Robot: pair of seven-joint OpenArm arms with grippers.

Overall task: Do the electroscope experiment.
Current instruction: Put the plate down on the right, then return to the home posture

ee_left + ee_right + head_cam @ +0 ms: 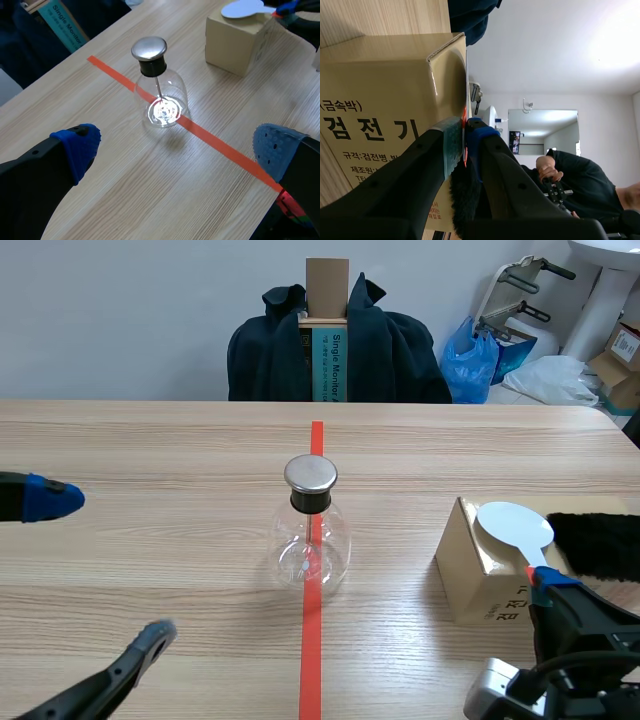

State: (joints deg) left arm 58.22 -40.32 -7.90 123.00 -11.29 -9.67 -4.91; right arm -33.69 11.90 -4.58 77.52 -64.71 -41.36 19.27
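The electroscope (310, 536) is a clear glass flask with a metal cap (311, 474), standing on the red tape line at the table's middle. It lies ahead of my left gripper (177, 145), whose blue pads stand wide open and empty; that gripper (100, 570) is at the near left. A white round paddle (514, 523) lies on top of a cardboard box (478, 575). My right gripper (541, 578) is shut on the paddle's thin handle at the box's near edge. In the right wrist view the paddle (467, 95) shows edge-on, pinched between the pads of that gripper (464, 144).
A black fur cloth (600, 545) lies over the right part of the box. Beyond the table's far edge stand a chair with a dark jacket (335, 345) and bags (480, 360). A person (580, 180) shows past the right gripper.
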